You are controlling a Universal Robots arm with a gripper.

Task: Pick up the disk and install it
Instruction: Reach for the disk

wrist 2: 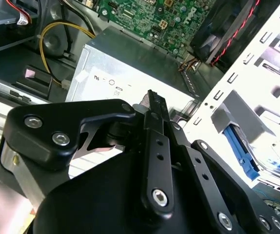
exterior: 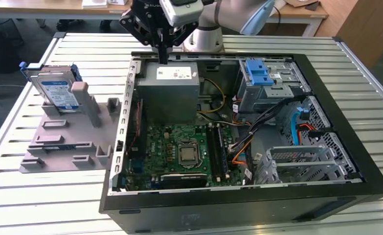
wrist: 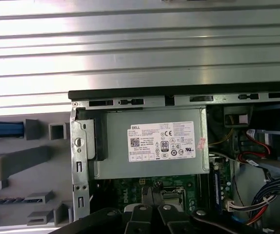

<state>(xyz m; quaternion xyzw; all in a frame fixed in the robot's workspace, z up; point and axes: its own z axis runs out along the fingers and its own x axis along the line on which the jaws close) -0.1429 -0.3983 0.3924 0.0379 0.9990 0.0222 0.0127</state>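
Observation:
The disk (exterior: pixel 56 91), silver with a white-and-blue label and blue side rails, stands on edge in the grey fixture plate (exterior: pixel 64 147) at the exterior view's left, outside the computer case. One blue rail (wrist: pixel 3 130) of it shows in the first wrist view. My gripper (exterior: pixel 162 55) hangs over the back edge of the case, above the grey power-supply box (exterior: pixel 171 90), well to the right of the disk. Its black fingers (wrist 2: pixel 152 100) are pressed together with nothing between them, and they point at the box (wrist: pixel 150 141).
The open black computer case (exterior: pixel 348 171) lies on the slatted metal table (exterior: pixel 48 196). Inside it are the green motherboard (exterior: pixel 185 152), bundled cables (exterior: pixel 269 117), a drive cage with a blue latch (exterior: pixel 259 73) and a metal bracket (exterior: pixel 296 159). Desks stand behind the table.

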